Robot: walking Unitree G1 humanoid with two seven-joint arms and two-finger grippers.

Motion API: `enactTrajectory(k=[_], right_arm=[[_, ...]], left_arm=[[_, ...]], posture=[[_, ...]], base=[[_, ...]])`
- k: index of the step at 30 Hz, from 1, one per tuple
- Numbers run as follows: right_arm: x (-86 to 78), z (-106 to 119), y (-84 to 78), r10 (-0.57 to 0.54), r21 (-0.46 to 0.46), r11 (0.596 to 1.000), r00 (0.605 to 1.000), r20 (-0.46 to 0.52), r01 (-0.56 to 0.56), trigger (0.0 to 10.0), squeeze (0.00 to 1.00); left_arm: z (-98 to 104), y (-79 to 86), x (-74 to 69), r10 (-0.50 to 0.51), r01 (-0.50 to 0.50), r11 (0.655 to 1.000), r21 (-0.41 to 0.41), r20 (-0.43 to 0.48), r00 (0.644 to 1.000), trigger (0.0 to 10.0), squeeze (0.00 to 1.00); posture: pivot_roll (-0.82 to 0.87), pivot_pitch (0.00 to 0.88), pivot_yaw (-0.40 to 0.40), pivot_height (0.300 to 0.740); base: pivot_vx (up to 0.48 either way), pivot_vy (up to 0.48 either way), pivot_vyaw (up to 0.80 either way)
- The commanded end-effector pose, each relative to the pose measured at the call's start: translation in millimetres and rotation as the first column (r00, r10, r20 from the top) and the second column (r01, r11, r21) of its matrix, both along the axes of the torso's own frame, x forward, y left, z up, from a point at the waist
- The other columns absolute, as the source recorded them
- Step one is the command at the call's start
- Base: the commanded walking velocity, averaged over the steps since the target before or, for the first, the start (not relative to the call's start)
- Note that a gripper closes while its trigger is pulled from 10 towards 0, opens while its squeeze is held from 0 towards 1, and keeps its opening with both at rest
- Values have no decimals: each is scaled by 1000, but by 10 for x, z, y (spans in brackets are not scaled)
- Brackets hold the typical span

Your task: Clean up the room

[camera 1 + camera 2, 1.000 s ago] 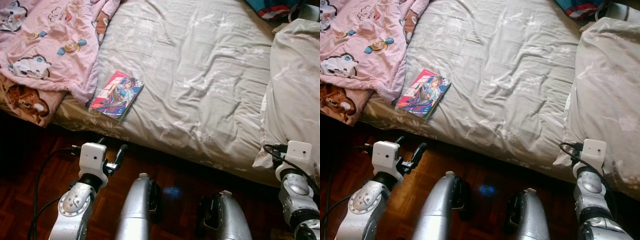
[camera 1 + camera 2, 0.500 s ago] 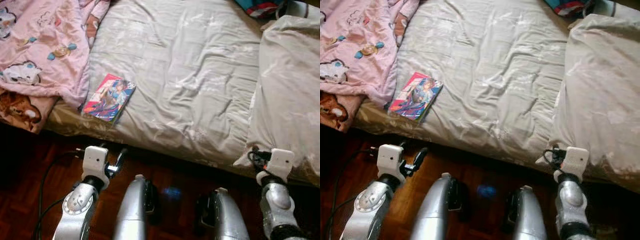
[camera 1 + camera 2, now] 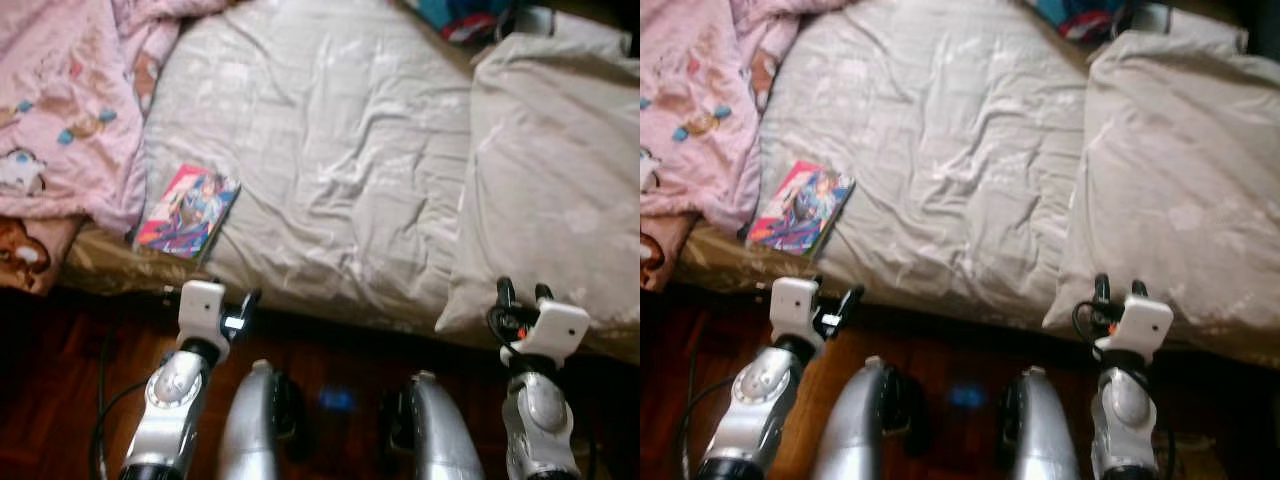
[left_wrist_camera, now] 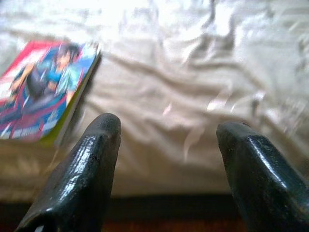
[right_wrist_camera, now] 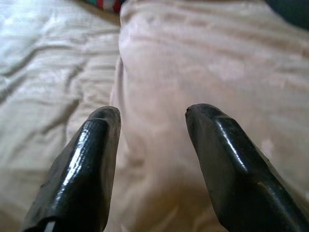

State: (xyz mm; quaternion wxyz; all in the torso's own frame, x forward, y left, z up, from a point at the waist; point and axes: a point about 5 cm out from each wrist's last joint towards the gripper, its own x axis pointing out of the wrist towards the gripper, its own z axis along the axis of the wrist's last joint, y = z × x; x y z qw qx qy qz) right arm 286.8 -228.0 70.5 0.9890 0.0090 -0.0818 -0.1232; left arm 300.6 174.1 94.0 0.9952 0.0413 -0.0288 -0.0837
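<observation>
Facing the pillow (image 5: 203,63), right gripper (image 5: 152,113) jaws gape empty; left gripper (image 4: 169,128) likewise near the book (image 4: 41,89).

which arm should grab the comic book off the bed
Left, probably. The left gripper is open at the bed edge just below the comic book, while the right gripper points at the pillow, far across the bed.

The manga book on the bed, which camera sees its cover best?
The left wrist view: the book looms large, cover figure readable, just beyond the open left gripper. Both eye views show it whole but small and blurred at the bed's near edge, beside the pink blanket.
</observation>
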Motion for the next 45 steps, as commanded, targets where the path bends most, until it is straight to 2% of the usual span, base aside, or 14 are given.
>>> enactTrajectory(k=[1,9,14,19,27,29,35,37,39,45], right_arm=[[-68,-100,14,-6,19,1000,999,-40,7,10000,0],[4,-69,68,9,18,1000,998,-60,-8,10000,0],[28,-87,94,7,13,1000,997,-81,-6,10000,0],[-16,-211,118,7,26,1000,990,-143,-3,10000,0],[-40,-272,117,7,39,999,986,-169,-1,10000,0],[-44,-297,118,11,47,999,984,-180,-2,10000,0],[-122,-474,96,1,51,999,963,-269,13,10000,0],[-173,-566,88,2,68,997,949,-314,21,10000,0],[-288,-735,58,-1,93,995,917,-399,42,10000,0],[-391,-872,20,-10,107,992,879,-477,69,10000,0]], left_arm=[[-151,59,-73,23,-22,1000,12,-49,999,10000,0],[-162,34,0,37,-37,999,2,-25,999,10000,0],[-184,25,10,37,-37,999,-1,-24,999,10000,0],[-244,49,6,39,-38,999,8,-39,998,10000,0],[-311,78,1,44,-44,999,16,-62,997,10000,0],[-347,79,-4,44,-43,999,16,-76,996,10000,0],[-515,108,-54,64,-64,998,7,-149,987,10000,0],[-576,124,-72,72,-72,997,9,-179,981,10000,0],[-705,170,-120,100,-102,995,5,-248,964,10000,0],[-845,248,-190,135,-137,990,17,-328,935,10000,0]], posture=[[40,260,32,644],[39,215,10,644],[38,212,10,664],[39,204,11,694],[40,188,11,724],[41,185,11,739],[40,165,8,739],[38,158,7,739],[43,151,6,739],[51,154,1,739]], base=[[0,0,0],[0,0,0],[0,0,0],[0,0,0],[0,0,0],[0,0,0],[0,0,0],[0,0,0],[0,0,0],[0,0,0]])
